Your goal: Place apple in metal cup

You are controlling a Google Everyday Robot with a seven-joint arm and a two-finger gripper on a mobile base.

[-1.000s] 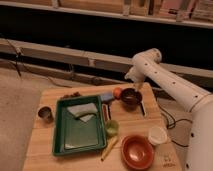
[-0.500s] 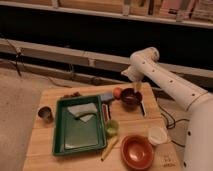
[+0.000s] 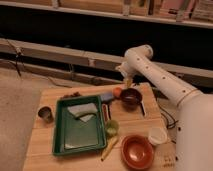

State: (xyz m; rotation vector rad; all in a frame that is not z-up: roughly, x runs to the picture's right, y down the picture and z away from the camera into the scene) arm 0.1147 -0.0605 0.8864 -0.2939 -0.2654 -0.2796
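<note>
We saw the gripper (image 3: 128,81) near the apple (image 3: 117,92) and dark bowl (image 3: 131,98), could not tell its opening, metal cup (image 3: 45,114) well apart beyond green tray (image 3: 80,146).

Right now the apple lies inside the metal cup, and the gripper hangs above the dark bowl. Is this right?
No. In the camera view the apple lies on the table beside the dark bowl, not in the metal cup. The gripper does hang above that bowl.

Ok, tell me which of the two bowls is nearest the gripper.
The small dark brown bowl at the back, just below the gripper; the larger orange-red bowl sits at the front edge.
</note>
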